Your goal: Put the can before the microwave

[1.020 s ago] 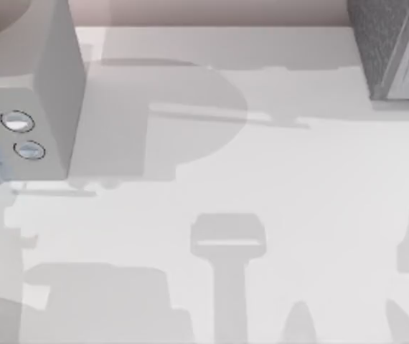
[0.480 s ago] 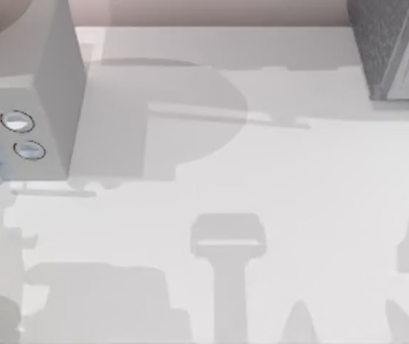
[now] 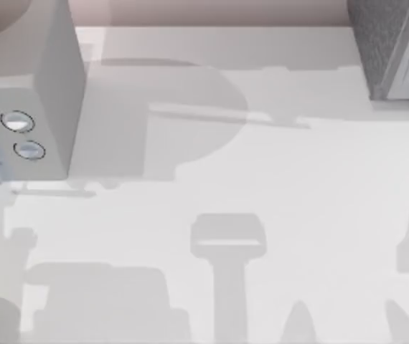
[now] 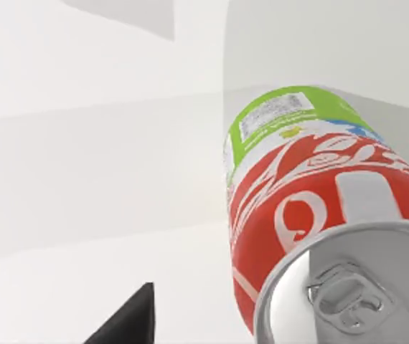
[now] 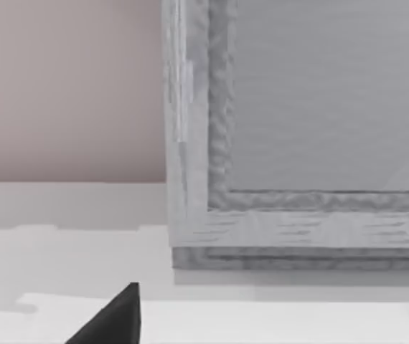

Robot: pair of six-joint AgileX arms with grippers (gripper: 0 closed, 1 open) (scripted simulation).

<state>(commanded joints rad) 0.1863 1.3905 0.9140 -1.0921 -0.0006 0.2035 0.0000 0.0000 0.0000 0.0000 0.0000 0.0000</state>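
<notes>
1. The can appears in the left wrist view, close to the camera. Its silver top with the pull tab faces the lens, the red part comes next, and the green lower part is farthest away.

2. A dark fingertip of the left gripper rises from the lower edge of that view, off to one side of the can with white surface showing between them. The other finger is out of sight, so it cannot be told whether the jaws are released, clenched or grasping the can.

3. Whether the can is lifted or resting on the table also cannot be told from that view. Pale surface lies behind and around it.

4. The microwave stands at the far left of the table in the top view, cut by the frame's left edge. Its two round dials sit on the front face, one just below the other.

5. A dark grey speckled box with a pale panel stands at the far right corner of the table, well apart from the microwave.

6. In the right wrist view that speckled box rises ahead of the right gripper, beyond its jaws. One dark fingertip shows at the lower edge. Whether those jaws are released or clenched cannot be told.

7. Grey shadows of the arms lie across the middle and near part of the table.
</notes>
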